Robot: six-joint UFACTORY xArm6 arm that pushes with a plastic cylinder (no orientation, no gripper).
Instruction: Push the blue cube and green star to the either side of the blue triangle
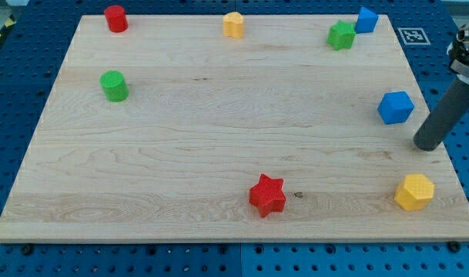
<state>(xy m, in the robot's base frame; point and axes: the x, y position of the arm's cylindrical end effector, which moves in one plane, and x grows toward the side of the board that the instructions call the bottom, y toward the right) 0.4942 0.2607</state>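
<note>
The blue cube (pixel 395 107) sits near the board's right edge, about mid-height. The green star (pixel 342 35) lies at the view's top right, just left of the blue triangle (pixel 366 19), almost touching it. My tip (pixel 427 145) rests on the board's right edge, just below and to the right of the blue cube, a small gap apart from it. The rod rises up and to the right out of the view.
A red cylinder (pixel 115 18) and a yellow block (pixel 233 25) stand along the top edge. A green cylinder (pixel 113 85) is at the left. A red star (pixel 267 195) and a yellow hexagon block (pixel 414 191) lie near the bottom edge of the wooden board (pixel 219 138).
</note>
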